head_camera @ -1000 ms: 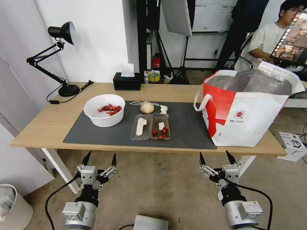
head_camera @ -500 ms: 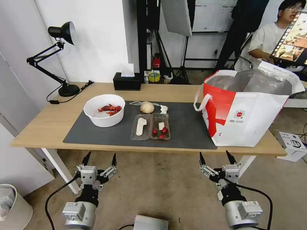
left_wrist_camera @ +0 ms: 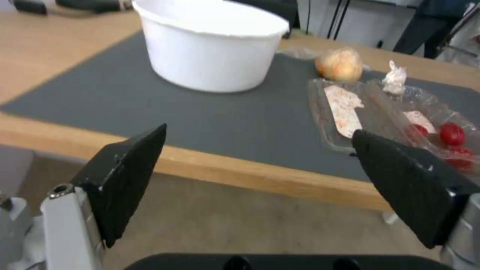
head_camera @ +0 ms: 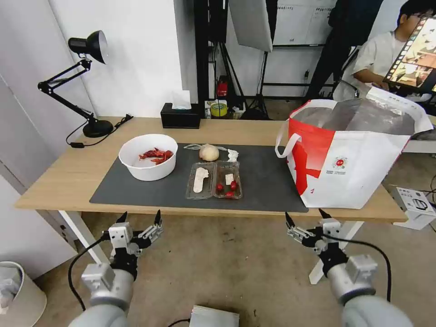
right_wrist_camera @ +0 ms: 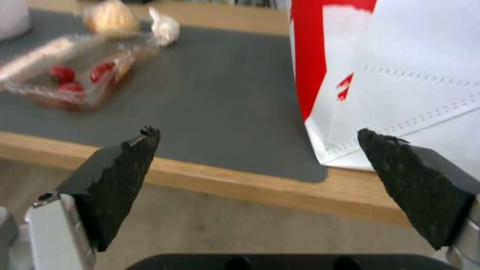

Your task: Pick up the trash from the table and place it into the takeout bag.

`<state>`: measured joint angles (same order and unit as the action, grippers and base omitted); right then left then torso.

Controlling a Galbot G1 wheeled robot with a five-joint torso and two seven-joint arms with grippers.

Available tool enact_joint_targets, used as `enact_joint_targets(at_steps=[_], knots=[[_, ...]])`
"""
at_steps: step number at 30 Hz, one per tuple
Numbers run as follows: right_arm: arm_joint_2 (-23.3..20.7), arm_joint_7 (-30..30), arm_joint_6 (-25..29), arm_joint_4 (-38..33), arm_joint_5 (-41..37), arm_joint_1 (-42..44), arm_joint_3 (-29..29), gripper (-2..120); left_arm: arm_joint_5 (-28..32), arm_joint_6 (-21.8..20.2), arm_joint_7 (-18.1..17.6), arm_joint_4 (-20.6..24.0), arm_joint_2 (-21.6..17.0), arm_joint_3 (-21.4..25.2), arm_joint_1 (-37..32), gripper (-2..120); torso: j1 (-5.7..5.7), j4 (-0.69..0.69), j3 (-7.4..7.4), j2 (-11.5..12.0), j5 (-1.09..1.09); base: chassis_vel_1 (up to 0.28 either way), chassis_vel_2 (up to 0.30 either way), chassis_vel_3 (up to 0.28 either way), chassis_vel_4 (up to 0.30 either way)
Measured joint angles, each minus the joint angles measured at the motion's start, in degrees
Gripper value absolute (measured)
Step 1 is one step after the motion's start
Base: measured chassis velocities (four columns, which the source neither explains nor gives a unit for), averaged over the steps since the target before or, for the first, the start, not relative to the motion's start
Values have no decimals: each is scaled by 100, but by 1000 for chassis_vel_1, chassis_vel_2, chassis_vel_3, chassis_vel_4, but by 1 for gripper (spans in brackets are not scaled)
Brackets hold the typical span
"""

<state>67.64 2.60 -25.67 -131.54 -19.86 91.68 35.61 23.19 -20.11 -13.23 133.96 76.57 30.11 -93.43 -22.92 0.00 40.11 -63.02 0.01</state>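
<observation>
1. The table [head_camera: 59, 181] is long and made of light wood. A big dark grey mat [head_camera: 136, 190] lies on it. All the trash sits on this mat, so I think the job has not really begun.
2. The takeout bag [head_camera: 349, 168] stands at the right end of the table. It is big, white and red, and shiny silver inside. Its top is wide open. I cannot see any trash inside it, but its bottom is hidden.
3. The white bowl [head_camera: 147, 156] sits on the left part of the mat, with red shells in it. It is well away from the bag.
4. The clear tray [head_camera: 213, 180] lies flat in the middle of the mat. It holds red and white scraps.
5. The beige round lump [head_camera: 209, 152] in clear wrap sits just behind the tray.
6. The crumpled white tissue [head_camera: 233, 155] lies just beside the lump, on the bag's side.
7. The left gripper [head_camera: 138, 223] hangs in front of the table's front edge, in front of the bowl. Its two black fingers are spread apart and hold nothing.
8. The right gripper [head_camera: 303, 219] hangs in front of the front edge, near the bag. Its fingers are spread apart too, and it holds nothing.
9. So four pieces of trash are left to pick up and drop in the bag.
</observation>
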Motion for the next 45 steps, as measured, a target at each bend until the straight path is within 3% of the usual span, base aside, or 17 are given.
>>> enact_joint_targets(at_steps=[2,5,13,36,42,43,45], knots=[[-156,24,-220,2,-169,-94,35,100,194,-168,-104,20,-79,-13,82,100,0,0,0,0,-1,0,0,0,0],[-611,38,-541,0,-609,-417,140,100,877,-763,-490,85,-356,-55,370,100,0,2,0,0,-2,0,0,0,0],[-695,27,-450,-62,-652,-434,169,100,1833,-1465,-908,295,-787,-71,704,100,-1,0,0,0,1,0,0,0,0],[-754,-65,-187,-34,-635,-481,127,100,2365,-1044,-953,98,-749,-305,947,100,0,1,0,0,-1,0,0,0,0],[-764,-65,-163,-11,-637,-495,134,100,2833,-1006,-1069,71,-750,-374,1022,100,0,1,0,0,-1,0,0,0,0],[-760,-65,-146,-4,-636,-495,137,100,3307,-972,-1227,56,-750,-458,1113,100,0,1,-1,0,-1,0,0,0,0],[-751,-64,-138,0,-636,-494,138,100,3619,-952,-1358,56,-749,-510,1171,100,0,1,-1,0,-1,0,0,0,0]])
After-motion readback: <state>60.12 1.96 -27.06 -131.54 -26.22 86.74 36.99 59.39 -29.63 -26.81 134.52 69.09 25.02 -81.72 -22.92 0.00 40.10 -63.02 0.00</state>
